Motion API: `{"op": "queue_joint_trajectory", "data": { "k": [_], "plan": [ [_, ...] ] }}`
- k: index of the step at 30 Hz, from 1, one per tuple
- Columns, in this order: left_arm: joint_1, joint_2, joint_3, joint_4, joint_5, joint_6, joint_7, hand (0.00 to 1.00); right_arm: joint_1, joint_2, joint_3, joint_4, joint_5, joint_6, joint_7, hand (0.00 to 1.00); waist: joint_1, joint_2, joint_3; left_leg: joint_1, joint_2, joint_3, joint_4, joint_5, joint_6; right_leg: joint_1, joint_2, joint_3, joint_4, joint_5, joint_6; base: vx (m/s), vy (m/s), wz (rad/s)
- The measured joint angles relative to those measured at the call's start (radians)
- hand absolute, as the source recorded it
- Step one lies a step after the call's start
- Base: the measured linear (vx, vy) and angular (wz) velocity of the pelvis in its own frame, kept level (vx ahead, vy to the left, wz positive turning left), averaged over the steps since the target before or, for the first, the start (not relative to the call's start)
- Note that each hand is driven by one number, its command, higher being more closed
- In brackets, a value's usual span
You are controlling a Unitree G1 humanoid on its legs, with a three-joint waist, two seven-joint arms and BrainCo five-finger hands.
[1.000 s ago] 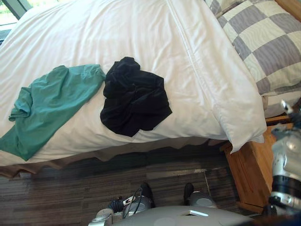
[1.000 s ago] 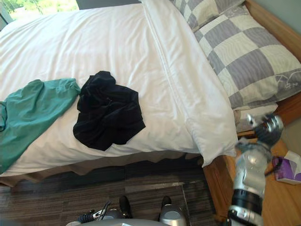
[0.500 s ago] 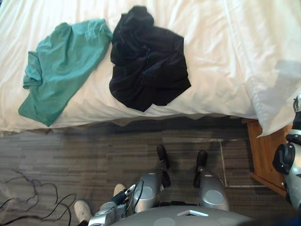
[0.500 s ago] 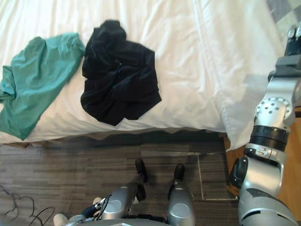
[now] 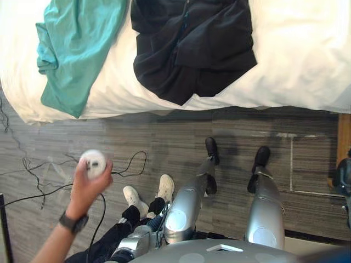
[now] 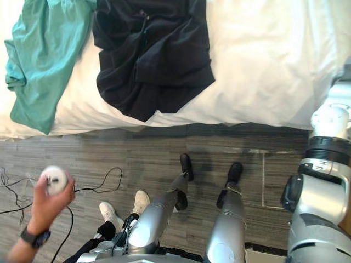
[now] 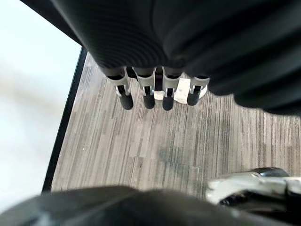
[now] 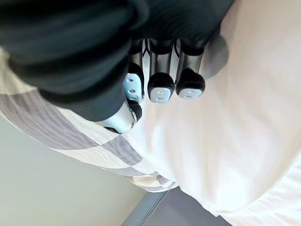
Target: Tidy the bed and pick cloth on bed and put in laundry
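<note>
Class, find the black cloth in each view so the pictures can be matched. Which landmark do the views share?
Left eye view: black cloth at top centre, on the white duvet near the bed's edge.
Right eye view: top, left of centre.
Left wrist view: looks at the floor instead.
Right wrist view: looks at the white duvet and checked pillow instead.
Shared landmark: teal cloth at its left.

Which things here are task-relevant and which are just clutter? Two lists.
Job: teal cloth, black cloth, both lying on the bed's white duvet.
Lying about: person's hand holding a white round object; white shoes on the floor.
</note>
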Motion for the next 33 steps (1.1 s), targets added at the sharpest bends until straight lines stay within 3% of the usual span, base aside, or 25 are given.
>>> {"op": "queue_joint_trajectory", "data": {
  "k": [3, 7, 8, 10, 12, 16, 19, 20, 23, 25, 27, 29, 33],
  "plan": [
    [0.000, -0.003, 0.002, 0.012, 0.002, -0.032, -0.011, 0.00, 0.039, 0.015, -0.035, -0.016, 0.016, -0.006, 0.069, 1.00, 0.005, -0.001, 0.001, 0.000, 0.000, 0.015, 0.000, -0.006, 0.008, -0.013, 0.001, 0.019, 0.012, -0.002, 0.002, 0.00, 0.000, -0.13],
    [-0.003, -0.014, 0.029, 0.041, 0.016, -0.062, -0.030, 0.00, 0.163, 0.130, -0.085, -0.109, -0.055, -0.016, 0.143, 1.00, -0.013, -0.010, 0.007, 0.044, -0.001, 0.042, 0.000, -0.005, 0.013, 0.007, 0.001, 0.047, 0.029, -0.015, 0.003, 0.05, -0.022, -0.22],
    [-0.003, -0.018, 0.050, 0.042, 0.038, -0.065, -0.030, 0.00, 0.228, 0.191, -0.086, -0.144, -0.078, -0.025, 0.154, 1.00, -0.032, -0.022, 0.016, 0.080, 0.000, 0.045, 0.000, -0.008, 0.009, 0.038, 0.003, 0.050, 0.032, -0.025, 0.001, 0.05, -0.033, -0.14],
    [-0.003, -0.022, 0.072, 0.041, 0.047, -0.069, -0.029, 0.00, 0.306, 0.267, -0.077, -0.162, -0.117, -0.041, 0.153, 1.00, -0.056, -0.042, 0.030, 0.117, 0.004, 0.045, 0.000, -0.015, 0.005, 0.076, 0.008, 0.049, 0.030, -0.036, -0.001, 0.05, -0.051, -0.10],
    [-0.002, -0.022, 0.112, 0.035, 0.083, -0.068, -0.029, 0.00, 0.454, 0.396, -0.073, -0.163, -0.188, -0.042, 0.126, 1.00, -0.085, -0.064, 0.042, 0.157, 0.015, 0.043, 0.000, -0.027, -0.012, 0.128, 0.020, 0.041, 0.004, -0.048, 0.007, 0.07, -0.050, -0.07],
    [-0.001, -0.032, 0.155, 0.031, 0.122, -0.029, -0.011, 0.00, 0.697, 0.550, -0.024, -0.142, -0.288, -0.018, 0.084, 1.00, -0.117, -0.071, 0.046, 0.209, 0.021, 0.045, 0.001, -0.037, -0.026, 0.203, 0.030, 0.032, -0.035, -0.033, 0.001, 0.11, -0.022, -0.04],
    [0.009, -0.028, 0.206, 0.025, 0.123, -0.008, 0.022, 0.00, 0.828, 0.622, 0.044, -0.114, -0.366, 0.002, 0.098, 1.00, -0.129, -0.119, 0.020, 0.282, 0.027, 0.069, 0.001, -0.045, -0.035, 0.292, 0.041, 0.034, -0.084, -0.023, 0.006, 0.11, -0.011, -0.19],
    [0.016, -0.019, 0.226, 0.026, 0.123, -0.007, 0.025, 0.00, 0.859, 0.641, 0.067, -0.084, -0.404, 0.010, 0.099, 0.00, -0.137, -0.149, -0.010, 0.302, 0.032, 0.068, 0.000, -0.047, -0.036, 0.320, 0.047, 0.033, -0.099, -0.023, 0.006, 0.07, -0.016, -0.06],
    [0.018, 0.004, 0.252, 0.033, 0.123, 0.011, 0.037, 0.00, 0.911, 0.658, 0.075, 0.061, -0.537, 0.053, 0.108, 0.00, -0.137, -0.208, -0.082, 0.357, 0.048, 0.066, -0.001, -0.071, -0.022, 0.399, 0.070, 0.020, -0.146, -0.021, 0.004, 0.10, -0.019, 0.00],
    [0.019, 0.007, 0.269, 0.037, 0.135, 0.012, 0.044, 0.00, 0.941, 0.659, 0.070, 0.167, -0.576, 0.073, 0.122, 0.00, -0.134, -0.231, -0.117, 0.392, 0.050, 0.060, -0.005, -0.082, -0.018, 0.453, 0.076, 0.008, -0.171, -0.021, 0.004, 0.06, 0.007, 0.12],
    [0.021, 0.003, 0.286, 0.048, 0.153, 0.013, 0.045, 0.00, 0.970, 0.661, 0.057, 0.244, -0.620, 0.095, 0.137, 0.00, -0.135, -0.239, -0.144, 0.419, 0.048, 0.049, -0.005, -0.090, -0.012, 0.495, 0.076, -0.005, -0.192, -0.024, 0.009, 0.03, 0.020, 0.13],
    [0.019, -0.002, 0.295, 0.077, 0.186, 0.010, 0.043, 0.00, 0.998, 0.660, 0.047, 0.331, -0.766, 0.146, 0.178, 0.00, -0.136, -0.244, -0.173, 0.449, 0.045, 0.037, -0.006, -0.098, -0.012, 0.534, 0.074, -0.011, -0.208, -0.027, 0.014, 0.02, 0.024, 0.07],
    [0.017, -0.005, 0.293, 0.100, 0.248, 0.011, 0.041, 0.00, 1.026, 0.664, 0.052, 0.393, -0.977, 0.182, 0.255, 0.00, -0.137, -0.253, -0.200, 0.483, 0.042, 0.026, -0.006, -0.106, -0.014, 0.575, 0.073, -0.026, -0.221, -0.028, 0.016, 0.00, 0.019, 0.05]
  ]
}}
